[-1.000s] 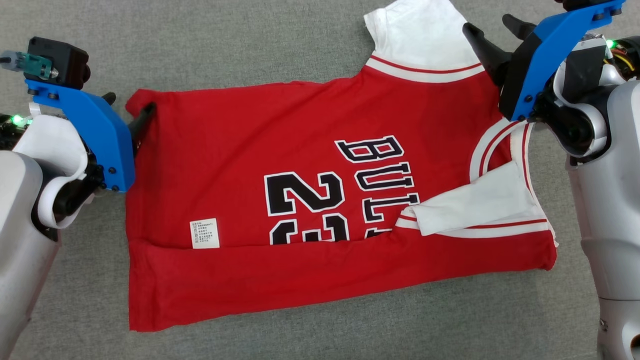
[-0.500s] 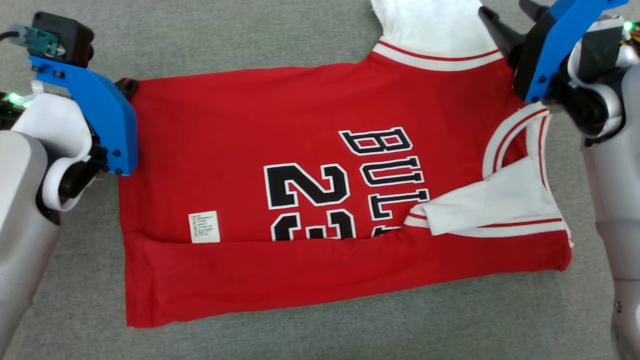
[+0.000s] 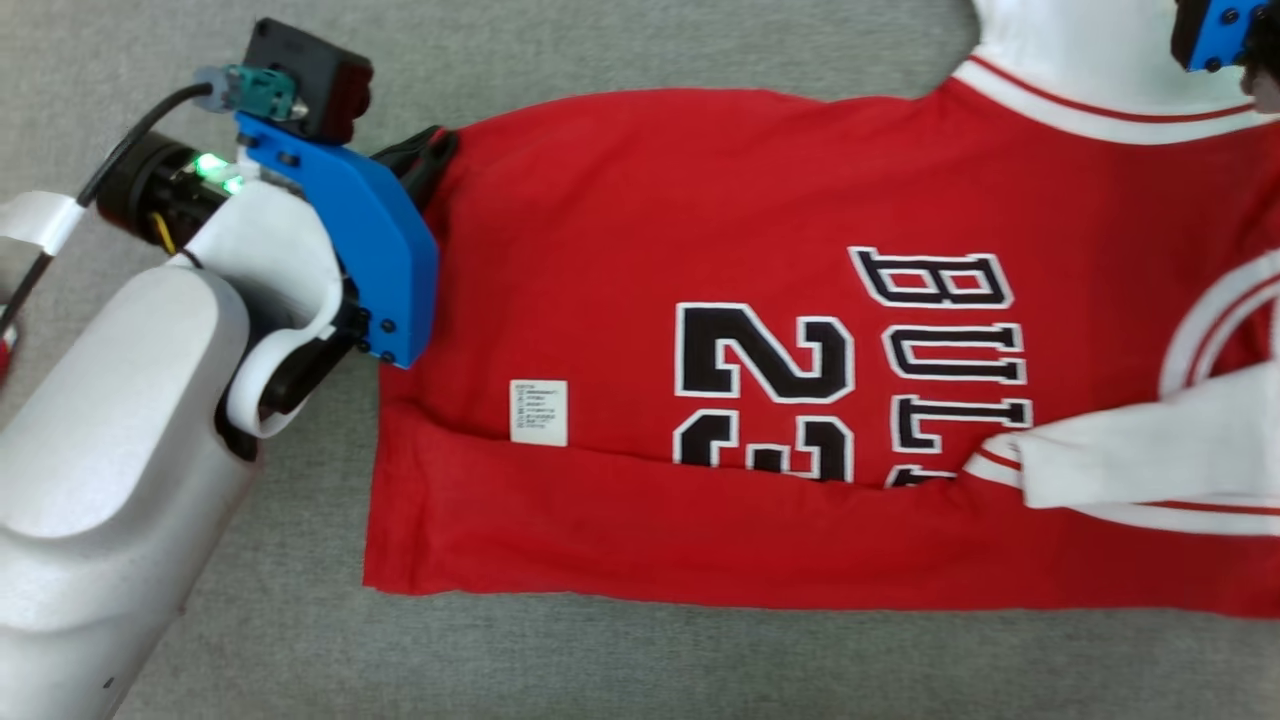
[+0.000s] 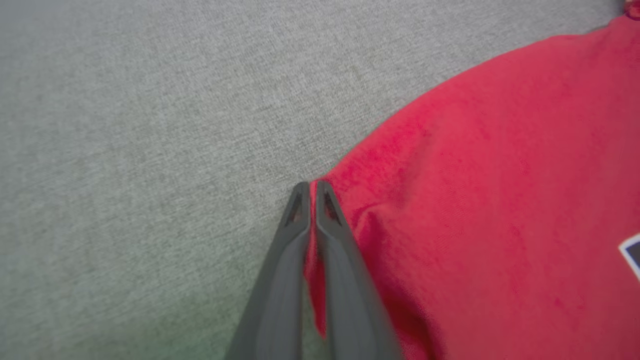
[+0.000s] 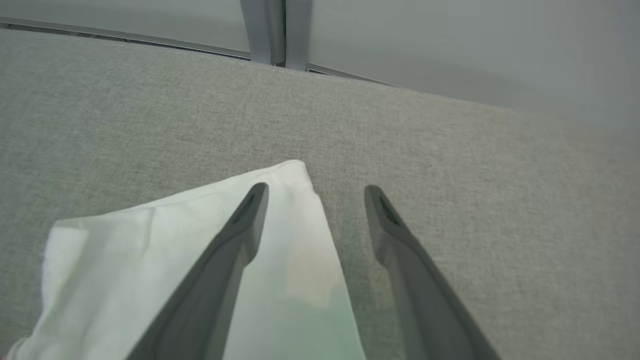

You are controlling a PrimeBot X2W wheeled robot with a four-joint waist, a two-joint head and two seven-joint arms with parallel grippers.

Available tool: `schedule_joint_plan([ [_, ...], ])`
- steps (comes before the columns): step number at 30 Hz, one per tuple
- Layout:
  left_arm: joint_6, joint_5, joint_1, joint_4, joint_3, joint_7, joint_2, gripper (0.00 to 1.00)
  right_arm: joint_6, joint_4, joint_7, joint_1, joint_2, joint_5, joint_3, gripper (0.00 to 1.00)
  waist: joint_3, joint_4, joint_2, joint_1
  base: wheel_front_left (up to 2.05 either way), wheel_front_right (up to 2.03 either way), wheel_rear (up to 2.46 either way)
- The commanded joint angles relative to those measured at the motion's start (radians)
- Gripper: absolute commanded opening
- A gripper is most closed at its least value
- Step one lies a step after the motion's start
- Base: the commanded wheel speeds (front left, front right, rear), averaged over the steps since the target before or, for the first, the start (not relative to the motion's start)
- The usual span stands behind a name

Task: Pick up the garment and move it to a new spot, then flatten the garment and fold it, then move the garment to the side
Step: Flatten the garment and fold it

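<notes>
Here's the garment (image 3: 640, 230), a red jersey with black numbers and letters edged in white, spread across the grey cloth surface (image 3: 650, 660). In the head view its lower edge is folded up in a band, and a small white label (image 3: 539, 412) sits just above that fold.

Over to the left gripper (image 4: 311, 186), right at the garment's upper left corner. There it is: the two dark fingers (image 4: 280, 280) are pressed tight together with a strip of red cloth pinched between them. From the head camera, the blue bracket (image 3: 380, 240) on that wrist covers part of the garment's left edge.

Now the right gripper (image 5: 315, 192), with its fingers spread wide and nothing gripped between them. One finger shows over the white sleeve (image 5: 125, 250), though I cannot tell whether it touches. The other is over bare grey cloth just beside the sleeve's edge. A second white sleeve (image 3: 1150, 455) lies folded in across the red body, close to the letters.
</notes>
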State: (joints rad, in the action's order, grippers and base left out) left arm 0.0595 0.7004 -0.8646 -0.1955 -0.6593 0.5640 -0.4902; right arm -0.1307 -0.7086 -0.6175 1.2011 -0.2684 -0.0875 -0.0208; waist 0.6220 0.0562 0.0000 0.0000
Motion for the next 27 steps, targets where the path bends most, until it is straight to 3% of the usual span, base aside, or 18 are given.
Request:
schedule_joint_plan([
  [1,0.008,-0.009,-0.001,-0.001,-0.018,-0.004,0.011,0.00,0.000,-0.023,-0.016,0.018,-0.014,0.023,-0.012,1.00,0.036,0.041,0.0000,0.0000,0.00,0.00,0.00],
  [6,0.016,-0.002,0.010,0.001,-0.026,-0.037,0.028,0.00,0.000,-0.076,-0.047,0.020,-0.019,0.052,-0.040,1.00,0.050,0.064,0.0000,0.0000,0.00,0.00,0.00],
  [7,0.017,-0.001,0.012,-0.002,-0.026,-0.042,0.029,0.00,0.000,-0.084,-0.052,0.016,-0.017,0.050,-0.038,0.48,0.050,0.065,0.0000,0.0000,0.00,0.00,0.00],
  [8,0.016,-0.002,0.011,-0.003,-0.023,-0.050,0.031,0.00,0.000,-0.088,-0.054,0.015,-0.017,0.047,-0.031,0.31,0.052,0.064,0.0000,0.0000,0.00,0.00,0.00],
  [9,0.011,-0.002,0.010,-0.005,-0.017,-0.059,0.032,0.00,0.000,-0.088,-0.047,0.013,-0.018,0.043,-0.028,0.00,0.053,0.063,0.0000,0.0000,0.00,0.00,0.00],
  [17,-0.035,-0.043,0.009,-0.042,0.033,-0.185,0.014,0.00,0.000,-0.039,0.089,0.007,-0.006,-0.051,-0.035,0.00,0.017,0.031,0.0000,0.0000,0.00,0.00,0.00],
  [27,-0.028,-0.036,0.116,-0.075,0.033,-0.298,0.006,0.00,0.000,0.074,0.146,-0.138,-0.038,-0.267,0.054,0.00,-0.100,-0.019,0.0000,0.0000,0.00,0.00,0.00],
])
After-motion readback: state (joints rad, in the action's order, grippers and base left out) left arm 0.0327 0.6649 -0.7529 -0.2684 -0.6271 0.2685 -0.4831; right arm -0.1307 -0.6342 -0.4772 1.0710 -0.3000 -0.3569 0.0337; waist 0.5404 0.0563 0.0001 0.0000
